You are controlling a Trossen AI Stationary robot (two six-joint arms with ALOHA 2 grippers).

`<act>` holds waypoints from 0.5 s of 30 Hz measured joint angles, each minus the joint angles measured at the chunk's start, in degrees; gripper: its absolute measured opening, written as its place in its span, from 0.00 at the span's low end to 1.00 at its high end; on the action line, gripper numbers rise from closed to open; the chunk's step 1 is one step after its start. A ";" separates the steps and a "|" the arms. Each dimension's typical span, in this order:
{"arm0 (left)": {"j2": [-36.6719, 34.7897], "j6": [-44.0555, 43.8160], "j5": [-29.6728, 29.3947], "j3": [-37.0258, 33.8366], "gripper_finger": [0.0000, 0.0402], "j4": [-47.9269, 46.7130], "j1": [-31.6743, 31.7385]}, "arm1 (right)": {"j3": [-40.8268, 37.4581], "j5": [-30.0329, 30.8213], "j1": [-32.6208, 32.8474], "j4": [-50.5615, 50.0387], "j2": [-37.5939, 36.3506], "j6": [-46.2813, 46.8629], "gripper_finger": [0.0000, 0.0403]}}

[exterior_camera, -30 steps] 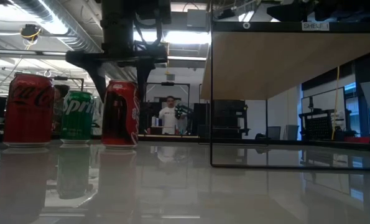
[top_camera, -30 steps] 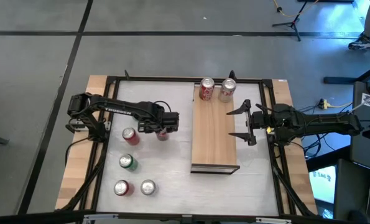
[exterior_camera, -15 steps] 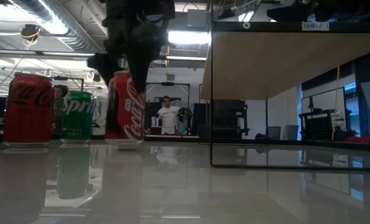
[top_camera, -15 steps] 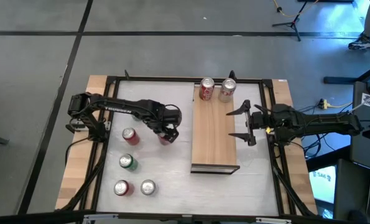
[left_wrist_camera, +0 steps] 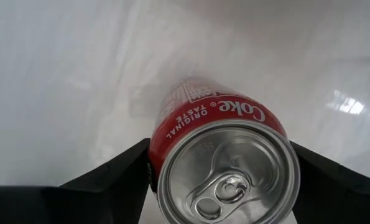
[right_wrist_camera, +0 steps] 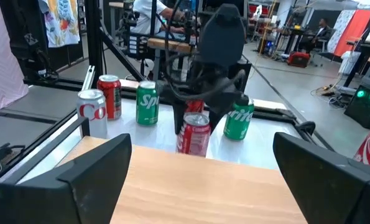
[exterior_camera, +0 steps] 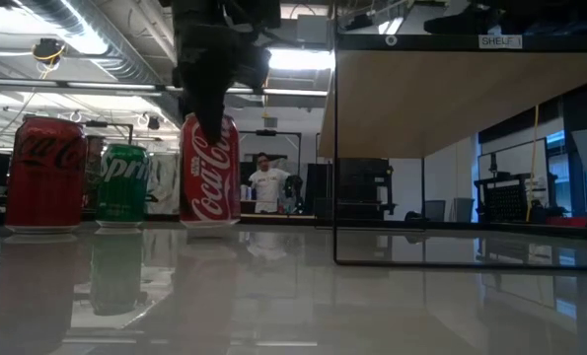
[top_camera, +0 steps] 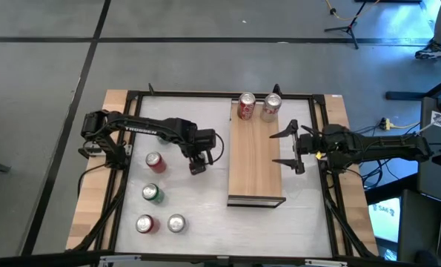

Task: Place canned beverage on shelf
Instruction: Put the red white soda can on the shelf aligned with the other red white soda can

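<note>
Two cans already on shelf [top_camera: 256, 159]; left gripper [top_camera: 198, 158] clamped around red Coke can [left_wrist_camera: 225, 162] just off table, right gripper [top_camera: 288, 149] open beside shelf.

Between the left claw [top_camera: 199, 158] and the shelf [top_camera: 256, 159] the surface [top_camera: 205, 200] lies bare; two cans [top_camera: 258, 107] block the shelf's far end.

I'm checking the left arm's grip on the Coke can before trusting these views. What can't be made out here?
- High view: Coke can hidden beneath left gripper.
- Low view: fingers' contact lost in dark silhouette; shelf top unseen.
- Left wrist view: can's base blurred, so lift unclear.
</note>
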 joint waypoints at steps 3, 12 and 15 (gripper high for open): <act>0.00 6.36 0.29 0.02 0.72 -0.12 0.63 | 0.00 0.04 0.01 -0.39 0.01 0.00 0.96; 0.00 24.60 -1.41 0.02 0.72 -0.24 5.81 | 0.00 -0.04 0.00 -0.38 0.01 0.00 0.96; 0.00 28.57 -1.43 0.02 0.72 -0.52 7.24 | 0.00 -0.07 0.00 -0.38 0.00 0.00 0.96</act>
